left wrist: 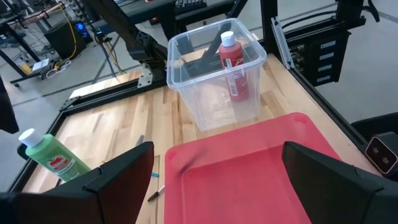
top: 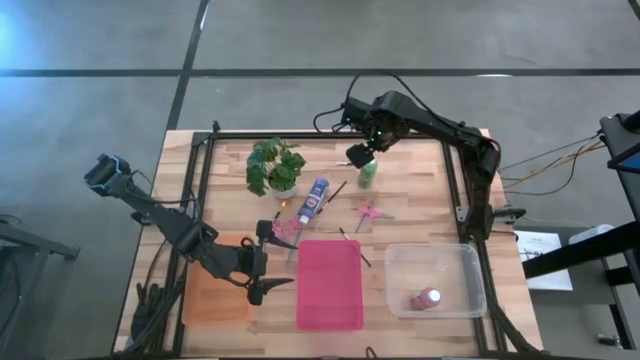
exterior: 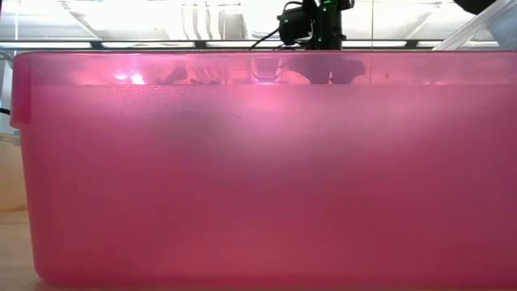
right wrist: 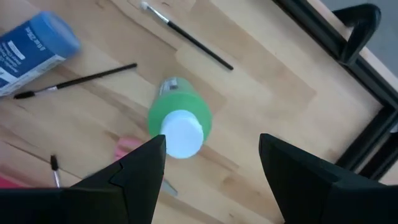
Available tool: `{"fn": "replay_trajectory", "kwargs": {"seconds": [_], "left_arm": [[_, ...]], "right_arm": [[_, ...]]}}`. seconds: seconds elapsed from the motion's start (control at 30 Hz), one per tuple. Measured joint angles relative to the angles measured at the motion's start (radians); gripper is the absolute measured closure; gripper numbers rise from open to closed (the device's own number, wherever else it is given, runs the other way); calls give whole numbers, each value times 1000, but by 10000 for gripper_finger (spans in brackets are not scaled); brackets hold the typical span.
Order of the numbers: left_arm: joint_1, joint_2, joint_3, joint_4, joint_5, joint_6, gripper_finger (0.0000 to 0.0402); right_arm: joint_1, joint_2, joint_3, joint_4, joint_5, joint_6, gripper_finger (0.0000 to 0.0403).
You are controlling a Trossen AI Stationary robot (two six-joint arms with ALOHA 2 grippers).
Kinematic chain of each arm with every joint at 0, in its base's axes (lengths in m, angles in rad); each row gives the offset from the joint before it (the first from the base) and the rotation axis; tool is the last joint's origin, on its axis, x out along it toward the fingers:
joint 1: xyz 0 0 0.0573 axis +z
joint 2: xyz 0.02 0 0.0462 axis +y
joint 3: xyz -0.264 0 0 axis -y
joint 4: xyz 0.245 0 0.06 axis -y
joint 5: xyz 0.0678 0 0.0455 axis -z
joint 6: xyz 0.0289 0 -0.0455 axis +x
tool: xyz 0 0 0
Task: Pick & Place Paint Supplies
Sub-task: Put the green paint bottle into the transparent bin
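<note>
From table height we see little beyond the pink tray (exterior: 258, 162), which blocks nearly everything. The blue bottle (right wrist: 34, 53) is cut off at the right wrist picture's edge. Brush bristles are too small to tell.

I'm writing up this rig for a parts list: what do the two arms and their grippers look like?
Both arms are dark, jointed links with black cables trailing along them. The left arm has a blue-lit spot near its base end. The right arm shows small green lights near its wrist. Each gripper, left gripper and right gripper, has two flat, black, angular fingers.

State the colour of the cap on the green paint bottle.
White; the green paint bottle's cap shows best in the right wrist view.
</note>
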Motion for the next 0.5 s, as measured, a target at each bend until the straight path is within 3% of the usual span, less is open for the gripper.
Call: {"fn": "replay_trajectory", "kwargs": {"seconds": [0.3,0.5], "left_arm": [[0,0,0,0,0,1,41],[0,0,1,0,-1,1,41]], "right_arm": [[-17,-74,-161,109,-84,-15,150],[-15,-76,-195,167,-98,-35,150]]}}
